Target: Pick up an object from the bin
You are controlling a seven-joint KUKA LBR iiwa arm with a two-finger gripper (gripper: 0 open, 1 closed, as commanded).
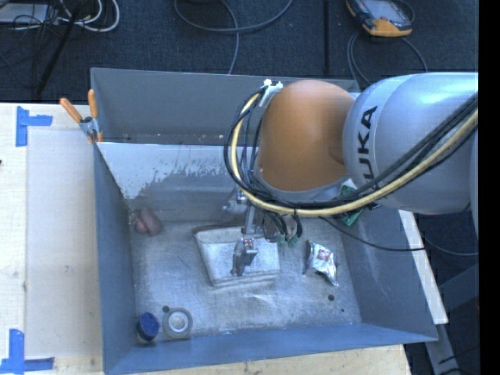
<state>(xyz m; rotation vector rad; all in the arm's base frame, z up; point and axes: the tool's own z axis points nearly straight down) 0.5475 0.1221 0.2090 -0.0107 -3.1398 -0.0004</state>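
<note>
Hovering gripper, spread impossible to tell, with a pale flat square tray directly beneath. Judged step: approach; next, seating on the tray's edge, clear of the foil packet alongside.

The big silver arm comes in from the right side and bends down. It has black letters on its side (they say KUKA). At its end sits a round orange cover, smooth like a ball. Black and yellow cables loop around the left and bottom of the cover and run back along the arm. Under the cover hangs the small dark gripper, pointing down.
</note>
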